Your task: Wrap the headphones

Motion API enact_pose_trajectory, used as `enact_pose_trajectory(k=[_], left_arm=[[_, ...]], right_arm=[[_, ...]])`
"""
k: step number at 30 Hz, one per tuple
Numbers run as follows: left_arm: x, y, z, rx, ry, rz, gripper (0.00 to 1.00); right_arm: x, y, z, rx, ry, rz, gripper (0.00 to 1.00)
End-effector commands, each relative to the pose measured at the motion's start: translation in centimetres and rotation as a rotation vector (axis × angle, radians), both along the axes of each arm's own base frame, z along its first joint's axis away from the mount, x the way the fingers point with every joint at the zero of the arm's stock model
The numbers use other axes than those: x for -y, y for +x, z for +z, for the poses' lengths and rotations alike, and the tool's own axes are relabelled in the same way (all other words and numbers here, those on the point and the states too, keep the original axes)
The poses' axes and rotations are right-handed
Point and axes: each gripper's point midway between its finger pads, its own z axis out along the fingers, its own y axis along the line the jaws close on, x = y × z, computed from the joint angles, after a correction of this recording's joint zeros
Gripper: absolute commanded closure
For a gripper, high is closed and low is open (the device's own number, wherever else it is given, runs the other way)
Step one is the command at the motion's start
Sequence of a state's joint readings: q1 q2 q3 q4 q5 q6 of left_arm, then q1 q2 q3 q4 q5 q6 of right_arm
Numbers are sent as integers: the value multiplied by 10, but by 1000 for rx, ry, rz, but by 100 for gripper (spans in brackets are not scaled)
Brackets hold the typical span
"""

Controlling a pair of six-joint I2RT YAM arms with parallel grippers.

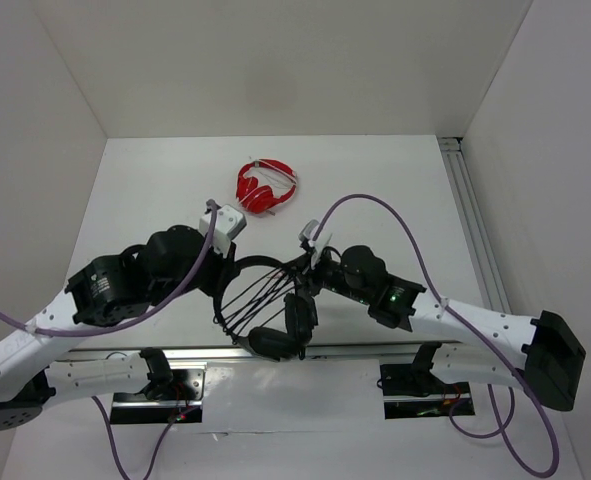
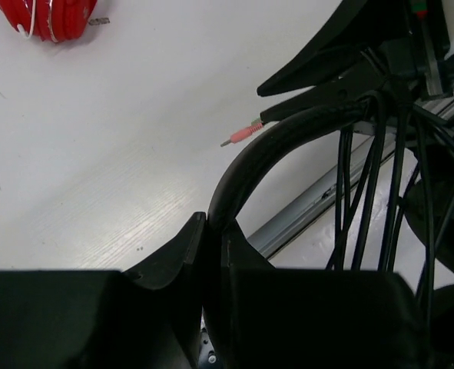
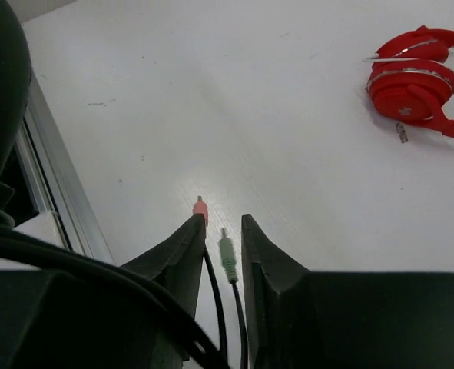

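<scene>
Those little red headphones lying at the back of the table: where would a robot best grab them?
Probably the thin headband, coming straight down from above. The red headphones lie flat and folded on the table, and the band looks narrow enough to pinch across, while the round earcups look wide and smooth, so a grip there might slip.

The top view looks steeply down from above and behind the arm bases and takes in the whole white worktop (image 1: 155, 200). Each wrist view sits close behind its own fingers, left tool (image 2: 211, 223) and right tool (image 3: 223, 221), high over the worktop. All three share the red headphones (image 1: 266, 185). Both wrist views also catch the pink plug (image 2: 238, 137).
</scene>
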State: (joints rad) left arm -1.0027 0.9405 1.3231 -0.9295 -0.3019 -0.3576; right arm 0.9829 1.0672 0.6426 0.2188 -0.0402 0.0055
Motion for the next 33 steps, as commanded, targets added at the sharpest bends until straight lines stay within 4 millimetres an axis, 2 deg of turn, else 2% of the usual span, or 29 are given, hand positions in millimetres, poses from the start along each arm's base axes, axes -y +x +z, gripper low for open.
enact_pose_trajectory(k=[1,4,5,6,7,8,9,10,11,15,18,22,23,25,29,32,33], left_arm=[[3,32,50,145,-235,199,100],[-15,40,49,178,-242,310,100],[-17,41,53,193,-260,321,100],[-16,42,47,190,-254,321,100],[-17,43,54,207,-279,331,100],[-16,44,50,205,-274,331,100],[-14,45,46,203,-271,331,100],[-15,45,52,214,-295,331,100],[-15,45,47,213,-277,327,100],[-17,49,47,215,-296,371,100],[-16,51,41,202,-293,390,100],[-8,49,38,178,-302,365,100],[-6,49,39,177,-312,357,100],[-5,48,40,166,-330,367,100],[-21,53,30,155,-324,481,100],[-32,54,16,122,-328,579,100],[-39,55,14,128,-327,629,100]], right_arm=[[-2,-14,38,53,161,41,66],[7,-12,35,50,169,0,55],[9,-14,33,40,175,-1,52],[13,-13,28,38,168,-17,48],[16,-15,31,35,185,-18,37],[18,-15,29,25,192,-30,25],[20,-14,32,31,200,-43,23],[24,-17,25,14,202,-46,22],[27,-14,27,6,221,-73,0],[38,-16,17,-33,250,-117,0],[48,-17,1,-60,249,-157,0],[59,-8,-17,-98,229,-253,0],[65,-1,-19,-114,240,-312,0],[68,-1,-23,-115,232,-324,0],[80,1,-32,-159,231,-392,0],[107,10,-47,-218,225,-570,0],[119,13,-46,-215,242,-633,0]])
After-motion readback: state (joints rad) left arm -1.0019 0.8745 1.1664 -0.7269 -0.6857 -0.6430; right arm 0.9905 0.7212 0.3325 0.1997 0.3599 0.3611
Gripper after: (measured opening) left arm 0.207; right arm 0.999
